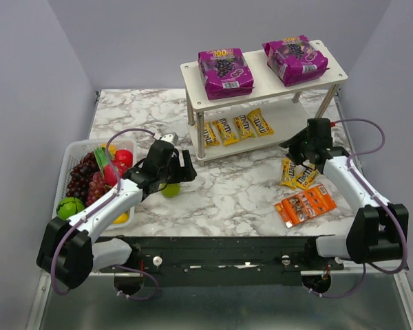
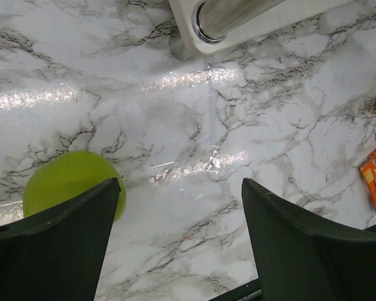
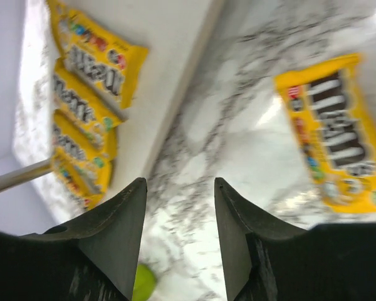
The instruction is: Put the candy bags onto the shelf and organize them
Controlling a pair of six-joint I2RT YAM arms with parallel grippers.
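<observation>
The white two-tier shelf stands at the back right. Two purple pouches lie on its top tier. Several yellow packets lie in a row on its lower tier, also in the right wrist view. Two more yellow packets lie on the table, one in the right wrist view. The orange pack lies flat nearer the front. My right gripper is open and empty, between the shelf edge and the loose packets. My left gripper is open and empty over bare marble.
A green fruit lies on the table beside my left finger. A white basket of grapes and other fruit stands at the left. A metal shelf leg is ahead of the left gripper. Walls enclose the table.
</observation>
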